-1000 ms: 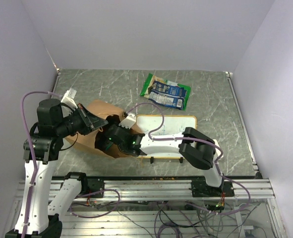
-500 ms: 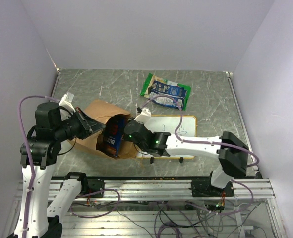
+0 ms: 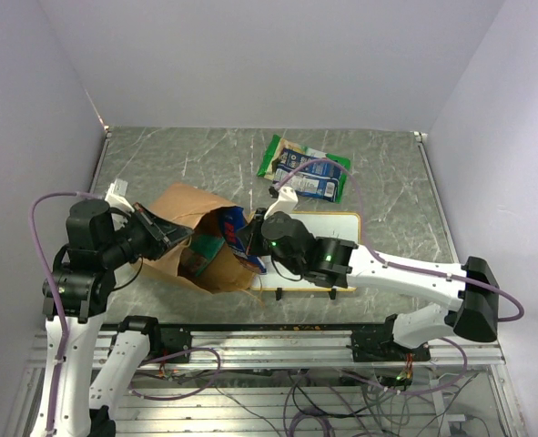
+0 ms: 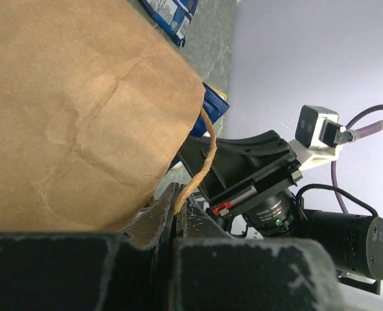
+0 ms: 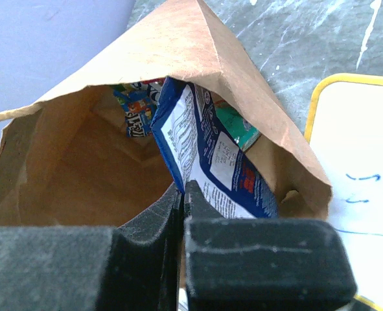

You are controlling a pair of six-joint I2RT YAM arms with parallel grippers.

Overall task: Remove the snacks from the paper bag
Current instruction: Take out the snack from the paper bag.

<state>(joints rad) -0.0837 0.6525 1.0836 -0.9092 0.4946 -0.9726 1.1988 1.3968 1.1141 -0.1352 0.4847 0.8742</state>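
The brown paper bag (image 3: 188,218) lies on its side with its mouth toward the right arm. My left gripper (image 3: 166,235) is shut on the bag's twisted string handle (image 4: 201,165) at the bag's rim. My right gripper (image 3: 250,238) is at the bag's mouth, shut on the edge of a dark blue snack packet (image 5: 210,152) that sticks halfway out of the bag (image 5: 81,168). More colourful packets (image 5: 136,107) lie deeper inside. A green chip bag (image 3: 282,155) and a blue packet (image 3: 319,185) lie on the table at the back.
A yellow-framed whiteboard (image 3: 328,250) lies under the right arm, right of the bag; it also shows in the right wrist view (image 5: 359,162). The table's back edge meets the wall. Metal rails and cables run along the near edge.
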